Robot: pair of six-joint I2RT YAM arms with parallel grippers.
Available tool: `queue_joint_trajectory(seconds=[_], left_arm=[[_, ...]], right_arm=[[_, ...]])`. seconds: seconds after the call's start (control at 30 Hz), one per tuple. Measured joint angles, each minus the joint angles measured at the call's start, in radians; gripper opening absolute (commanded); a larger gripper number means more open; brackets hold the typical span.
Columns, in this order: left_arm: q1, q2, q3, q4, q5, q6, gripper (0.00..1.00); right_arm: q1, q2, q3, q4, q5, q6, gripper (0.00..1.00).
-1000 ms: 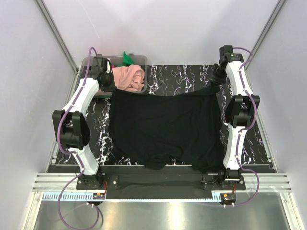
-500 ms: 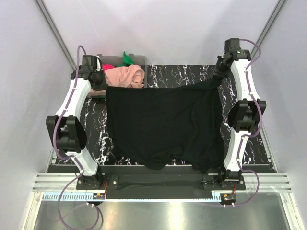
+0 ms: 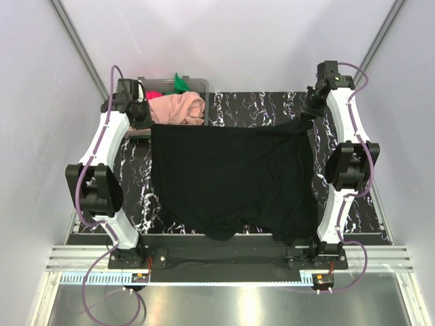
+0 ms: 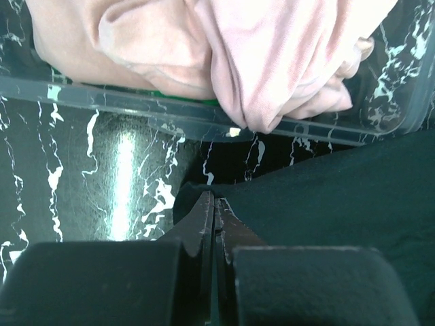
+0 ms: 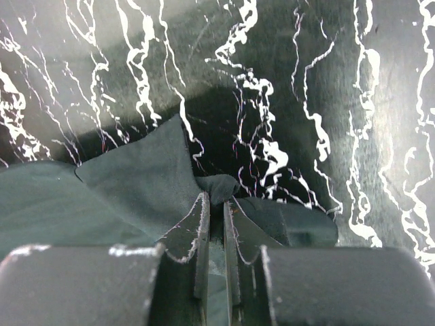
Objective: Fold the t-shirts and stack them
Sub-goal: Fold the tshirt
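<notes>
A: Surface?
B: Black table (image 3: 238, 109), white veining. It lies under both sets of jaws and shows bare ahead of the right pair in the right wrist view.

A: Largest item on it?
B: Black t-shirt (image 3: 231, 180). It is spread wide and spans the whole gap from the left jaws to the right jaws. Its far edge runs nearly straight between the two pairs. The body of the cloth trails back from both toward the near edge of the table, where it is bunched.

A: Next?
B: Clear plastic tub (image 3: 198, 84), just ahead of the left jaws and well apart from the right ones. In the left wrist view its near wall crosses just beyond the fingertips.

A: Contents?
B: Peach t-shirt (image 3: 178, 109), heaped in the tub and spilling over the near rim, so it hangs just ahead of the left jaws. The pink-red t-shirt (image 3: 152, 96) and green t-shirt (image 3: 180, 83) sit behind it, farther from the jaws, with only small parts showing. A green sliver also shows under the peach cloth at the tub wall.

A: Left gripper (image 4: 214, 200)?
B: Jaws pressed together, clamped on one far corner of the black t-shirt. The cloth runs off to the right of the jaws in the wrist view.

A: Right gripper (image 5: 216, 200)?
B: Jaws drawn in on a small fold at the other far corner, with cloth nipped between them. The rest of the cloth spreads to the left of the jaws, and a dark shadow falls on the table just ahead of them.
</notes>
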Motion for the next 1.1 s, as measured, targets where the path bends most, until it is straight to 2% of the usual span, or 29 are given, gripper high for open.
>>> queue_joint_trajectory(seconds=[0.4, 0.77, 1.1], left_arm=[[0.0, 0.0, -0.007, -0.091, -0.021, 0.001, 0.0], [-0.003, 0.001, -0.008, -0.19, -0.006, 0.002, 0.0], [-0.02, -0.042, -0.079, -0.215, 0.001, 0.001, 0.0]], right_arm=[[0.0, -0.187, -0.11, 0.02, -0.001, 0.0, 0.0], [0.002, -0.22, -0.264, 0.029, 0.0, 0.001, 0.0], [0.002, -0.286, -0.344, 0.035, -0.001, 0.005, 0.0]])
